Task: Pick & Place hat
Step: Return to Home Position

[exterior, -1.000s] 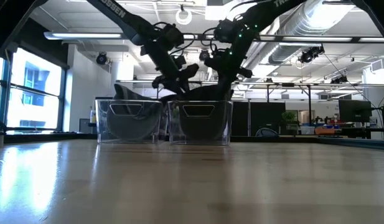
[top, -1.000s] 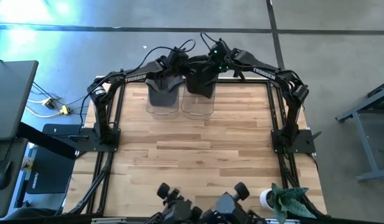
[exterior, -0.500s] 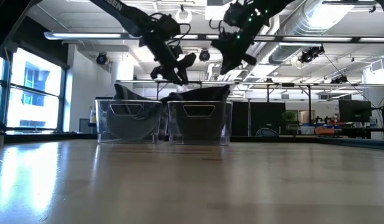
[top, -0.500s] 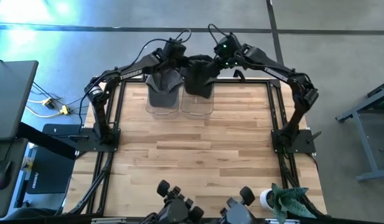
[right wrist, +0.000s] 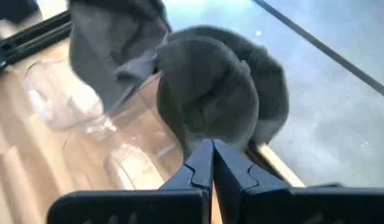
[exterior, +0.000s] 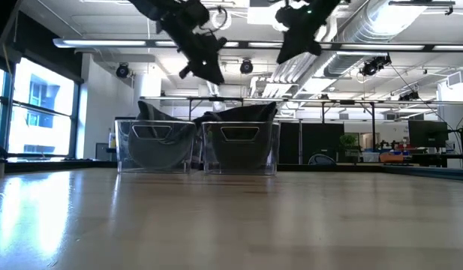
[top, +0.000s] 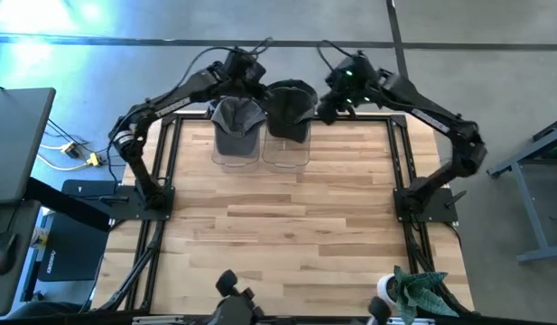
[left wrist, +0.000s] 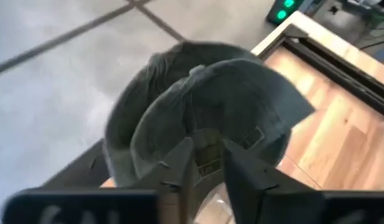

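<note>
Bench: I see pale wood planks [top: 287,208], bare over the near and middle stretch, with dark rails along both sides.
Bins: at the far edge, the left bin [top: 235,155] and the right bin [top: 285,157], both clear, stand side by side.
Gray cap: the gray cap [top: 236,116] sits in the left bin, poking above the rim.
Black cap: the black cap [top: 292,101] sits in the right bin, also above the rim.
Left jaws: on the left arm [top: 170,97], raised above the gray cap's far side, parted by a narrow gap, holding nothing.
Right jaws: on the right arm [top: 422,108], raised just right of the black cap, pressed together, empty.
Room: grey concrete floor [top: 486,54]; windows [exterior: 36,105], ceiling ducts [exterior: 366,30], distant screens [exterior: 426,133].
</note>
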Robot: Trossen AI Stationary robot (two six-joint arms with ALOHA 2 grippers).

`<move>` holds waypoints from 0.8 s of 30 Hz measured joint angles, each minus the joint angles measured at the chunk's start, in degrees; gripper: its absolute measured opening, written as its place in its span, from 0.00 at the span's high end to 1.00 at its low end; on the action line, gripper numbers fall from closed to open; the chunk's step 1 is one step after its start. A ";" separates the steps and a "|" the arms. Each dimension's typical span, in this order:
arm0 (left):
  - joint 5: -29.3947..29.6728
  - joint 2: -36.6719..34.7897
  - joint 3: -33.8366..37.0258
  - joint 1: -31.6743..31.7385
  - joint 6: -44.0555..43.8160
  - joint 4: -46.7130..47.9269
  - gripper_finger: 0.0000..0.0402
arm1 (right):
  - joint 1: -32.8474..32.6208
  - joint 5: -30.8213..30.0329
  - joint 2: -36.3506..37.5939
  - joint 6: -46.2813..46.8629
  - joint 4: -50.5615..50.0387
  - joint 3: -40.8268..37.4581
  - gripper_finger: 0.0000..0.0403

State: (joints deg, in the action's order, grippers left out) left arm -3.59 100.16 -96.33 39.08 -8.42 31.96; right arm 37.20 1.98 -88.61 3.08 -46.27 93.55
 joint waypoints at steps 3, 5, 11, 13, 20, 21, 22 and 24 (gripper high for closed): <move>-2.12 -3.10 2.01 0.94 2.56 1.05 0.91 | 0.50 2.77 6.65 0.66 4.60 -8.48 0.99; -4.75 -5.61 4.73 2.56 3.81 3.58 0.98 | 0.67 4.13 12.12 2.95 9.27 -15.71 0.99; -8.33 -13.32 14.02 5.73 4.60 2.58 0.95 | -1.58 11.81 31.70 13.33 24.15 -34.30 0.99; -11.00 -16.44 16.85 6.29 5.30 1.55 0.96 | -3.77 13.92 38.71 16.36 30.15 -39.10 1.00; -13.97 -26.91 25.21 5.34 2.25 1.44 0.99 | -14.68 8.91 58.92 26.90 34.16 -54.86 1.00; -13.68 -28.01 25.81 4.64 0.79 0.96 0.99 | -16.66 6.87 60.92 27.21 35.49 -56.99 1.00; -13.36 -29.15 26.32 3.89 -0.75 0.75 0.99 | -18.62 5.27 62.61 27.25 37.11 -58.99 1.00; -12.23 -31.14 27.02 2.37 -2.94 1.73 1.00 | -22.12 3.59 65.15 26.62 39.90 -62.62 1.00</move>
State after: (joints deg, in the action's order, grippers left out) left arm -15.82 69.02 -69.30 41.45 -11.36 33.69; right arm 15.08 5.57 -23.46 29.70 -6.37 30.93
